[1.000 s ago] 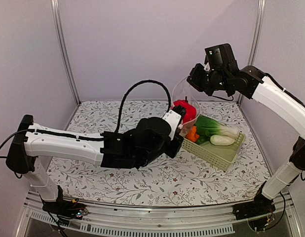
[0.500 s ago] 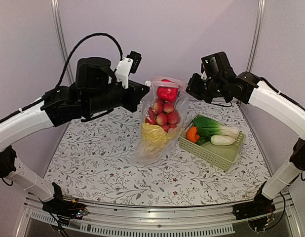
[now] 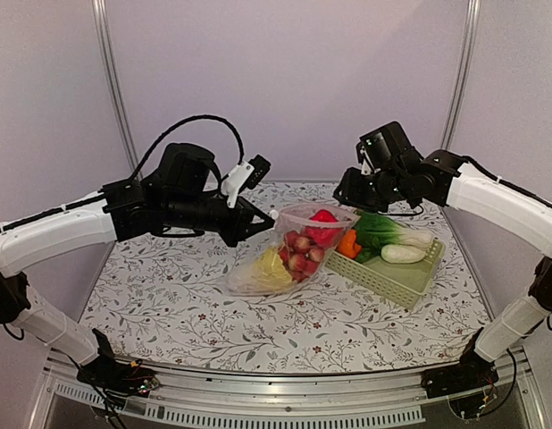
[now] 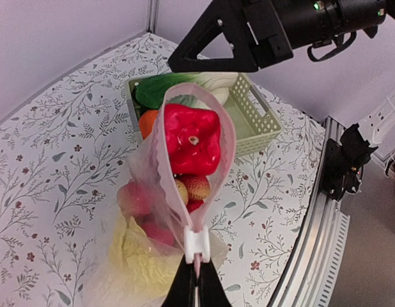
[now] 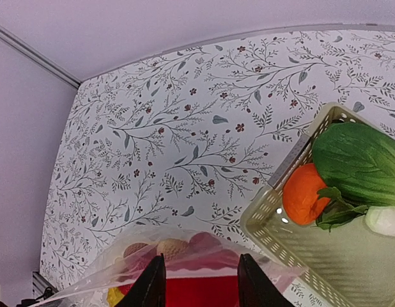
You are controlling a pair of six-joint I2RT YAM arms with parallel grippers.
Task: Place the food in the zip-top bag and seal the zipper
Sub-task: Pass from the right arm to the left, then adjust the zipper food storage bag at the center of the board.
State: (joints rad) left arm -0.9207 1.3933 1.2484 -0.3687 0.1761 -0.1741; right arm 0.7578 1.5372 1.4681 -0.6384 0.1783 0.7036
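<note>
Zip-top bag, crinkly clear plastic, frame centre: likely limp, slippery; hold its stiff zipper. Left gripper pinches zipper's end; right gripper parted, empty.

Crinkly, seemingly glossy plastic bag

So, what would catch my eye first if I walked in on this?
Probably the clear zip-top bag mid-table, bulging, with a shiny red fruit at its open mouth. The left hand pinches the zipper at one end; the right hand hovers open over the other. Beside it sits a pale green basket holding an orange bell pepper and leafy greens.
</note>
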